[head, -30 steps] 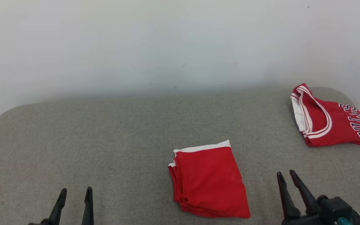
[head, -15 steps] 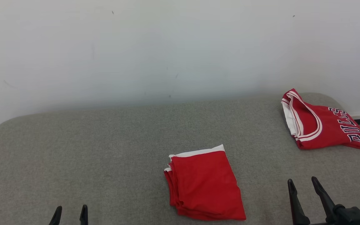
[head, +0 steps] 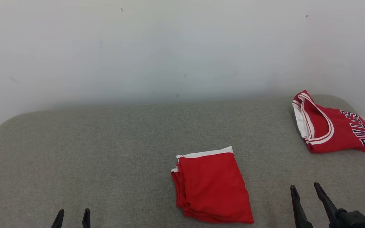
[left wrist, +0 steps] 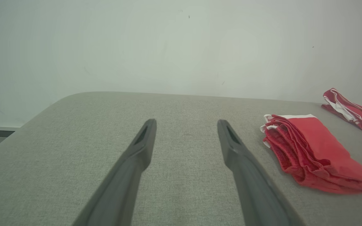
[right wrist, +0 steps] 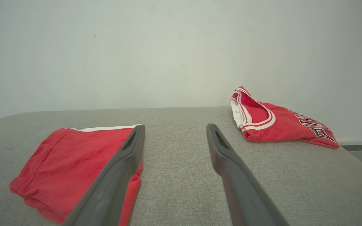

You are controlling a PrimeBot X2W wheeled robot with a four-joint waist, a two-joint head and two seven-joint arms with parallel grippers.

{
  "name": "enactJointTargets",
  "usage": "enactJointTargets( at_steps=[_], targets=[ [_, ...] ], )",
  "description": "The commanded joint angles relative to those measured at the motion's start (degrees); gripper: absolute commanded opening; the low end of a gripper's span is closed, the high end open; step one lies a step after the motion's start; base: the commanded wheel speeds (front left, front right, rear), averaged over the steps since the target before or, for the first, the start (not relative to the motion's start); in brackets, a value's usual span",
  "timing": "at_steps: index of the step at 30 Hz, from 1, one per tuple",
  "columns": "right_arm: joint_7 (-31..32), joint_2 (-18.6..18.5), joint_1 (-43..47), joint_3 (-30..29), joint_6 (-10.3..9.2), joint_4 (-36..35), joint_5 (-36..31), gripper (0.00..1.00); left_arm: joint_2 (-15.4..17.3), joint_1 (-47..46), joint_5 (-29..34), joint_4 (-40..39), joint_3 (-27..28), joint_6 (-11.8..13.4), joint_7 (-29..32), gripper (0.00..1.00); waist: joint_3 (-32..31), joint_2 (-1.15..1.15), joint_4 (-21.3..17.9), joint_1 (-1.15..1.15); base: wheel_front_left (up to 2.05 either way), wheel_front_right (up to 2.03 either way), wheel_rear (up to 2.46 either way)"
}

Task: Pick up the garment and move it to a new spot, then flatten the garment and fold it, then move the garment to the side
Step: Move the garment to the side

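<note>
Right hand (head: 304, 186) gapes empty beside the folded red garment (head: 212, 186).

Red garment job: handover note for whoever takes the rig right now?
Left gripper: jaws open, empty, over the grey surface.
Right gripper: jaws open, empty, just right of the folded red garment.
That garment lies mid-surface, on the robot's side; a lettered jersey lies at the far right corner.
Done: garment folded.
Left: probably moving it aside.
</note>
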Motion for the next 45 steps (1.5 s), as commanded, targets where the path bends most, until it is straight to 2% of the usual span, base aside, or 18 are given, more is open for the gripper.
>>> enactJointTargets(
  at_steps=[1, 6, 14, 17, 20, 24, 31, 32, 33, 38, 43, 45],
  targets=[
    [0.0, -0.3, -0.6, 0.0, -0.16, 0.3, 0.0, 1.00, 0.1, -0.6, 0.1, 0.1, -0.1, 0.1, -0.1, 1.00, 0.3, 0.00, 0.3, 0.00, 0.00, 0.00, 0.00],
    [1.2, -0.9, -4.4, 1.3, -0.16, 3.1, -0.3, 1.00, -0.2, -2.2, 0.2, 0.3, -1.0, 0.1, -0.1, 1.00, 1.3, 0.00, 2.1, 0.00, 0.00, 0.00, 0.00],
    [6.9, -0.3, -13.6, 3.9, -0.16, 12.6, -1.2, 1.00, 0.0, -4.5, -0.4, 1.1, -2.4, 0.1, -0.1, 1.00, 3.6, 0.00, 6.4, 0.00, 0.00, 0.00, 0.00],
    [8.9, 0.0, -18.3, 4.7, -0.16, 20.5, -0.7, 1.00, 0.4, -5.7, -1.0, 1.5, -3.3, 0.1, -0.1, 1.00, 5.1, 0.00, 9.2, 0.00, 0.00, 0.00, 0.00],
    [8.4, 0.0, -20.6, 5.1, -0.16, 24.4, -0.8, 1.00, 0.5, -6.4, -1.0, 1.7, -3.9, 0.1, -0.1, 1.00, 6.0, 0.00, 10.6, 0.00, 0.00, 0.00, 0.00],
    [7.4, 0.2, -25.1, 5.0, -0.16, 34.4, -0.4, 1.00, 0.7, -7.9, -1.5, 1.8, -4.5, 0.1, -0.1, 1.00, 8.5, 0.00, 12.9, 0.00, 0.00, 0.00, 0.00],
    [5.3, 2.0, -28.4, 6.2, -0.16, 45.1, 0.0, 1.00, 0.7, -9.1, -2.0, 2.0, -4.1, 0.1, -0.1, 1.00, 10.2, 0.00, 13.4, 0.00, 0.00, 0.00, 0.00],
    [5.4, 2.4, -28.5, 6.9, -0.15, 46.2, 0.4, 0.27, 0.6, -9.0, -2.0, 1.9, -3.9, 0.1, -0.1, 1.00, 10.2, 0.00, 13.2, 0.00, 0.00, 0.00, 0.00],
    [5.2, 3.0, -28.5, 7.6, -0.15, 47.0, 1.0, 0.00, 0.5, -8.8, -1.9, 1.9, -3.7, 0.1, -0.1, 1.00, 10.1, 0.00, 12.9, 0.00, 0.00, 0.00, 0.00],
    [4.1, 2.4, -31.5, 10.5, -0.17, 48.7, 2.9, 0.00, 0.1, -9.4, -2.0, 1.9, -3.9, 0.1, -0.1, 1.00, 10.2, 0.00, 11.3, 0.00, 0.00, 0.00, 0.00],
    [4.5, -0.5, -38.4, 14.6, -0.17, 47.7, 3.8, 0.00, -0.3, -11.6, -2.6, 1.1, -5.0, 0.1, -0.1, 1.00, 12.5, 0.00, 9.1, 0.00, 0.00, 0.00, 0.00],
    [5.1, -2.7, -41.5, 16.1, -0.17, 47.0, 4.4, 0.00, -0.4, -13.1, -2.9, 0.7, -5.6, 0.1, -0.1, 1.00, 14.2, 0.00, 8.0, 0.00, 0.00, 0.00, 0.00]
  ],
)
